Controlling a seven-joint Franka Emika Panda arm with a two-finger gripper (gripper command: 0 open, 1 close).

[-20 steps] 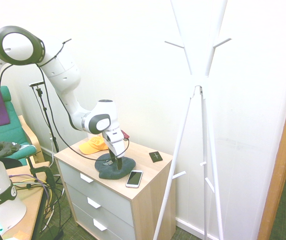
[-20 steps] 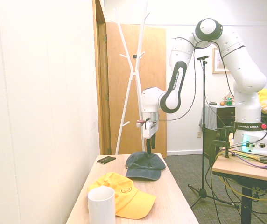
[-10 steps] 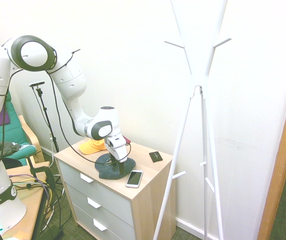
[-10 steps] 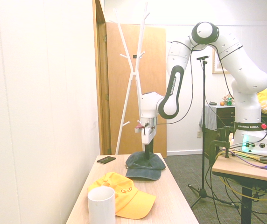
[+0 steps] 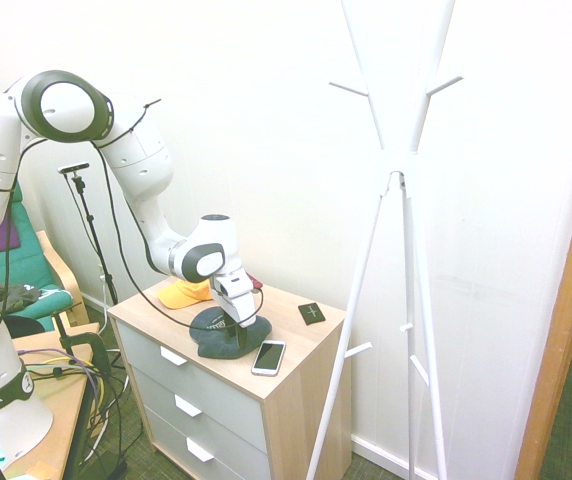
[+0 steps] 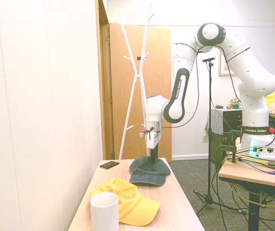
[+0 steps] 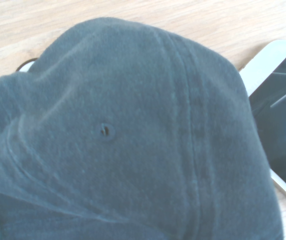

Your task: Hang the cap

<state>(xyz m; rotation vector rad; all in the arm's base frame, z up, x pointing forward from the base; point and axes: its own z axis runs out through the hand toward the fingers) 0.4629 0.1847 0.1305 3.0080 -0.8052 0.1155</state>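
First exterior view: the gripper (image 5: 235, 326) points down at the dark cap (image 5: 228, 338), its finger state unclear; the phone (image 5: 269, 357) lies near it. Second: it meets the cap's crown. Wrist view: crown below.

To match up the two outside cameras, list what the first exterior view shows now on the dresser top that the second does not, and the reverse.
Only the first: a phone, lying beside the grey cap.

Only the second: a white mug, in front of the yellow cap as that camera sees it.

Both: the grey cap, with the gripper down at its crown; the yellow cap, more fully seen in the second; and a small dark card-like item.
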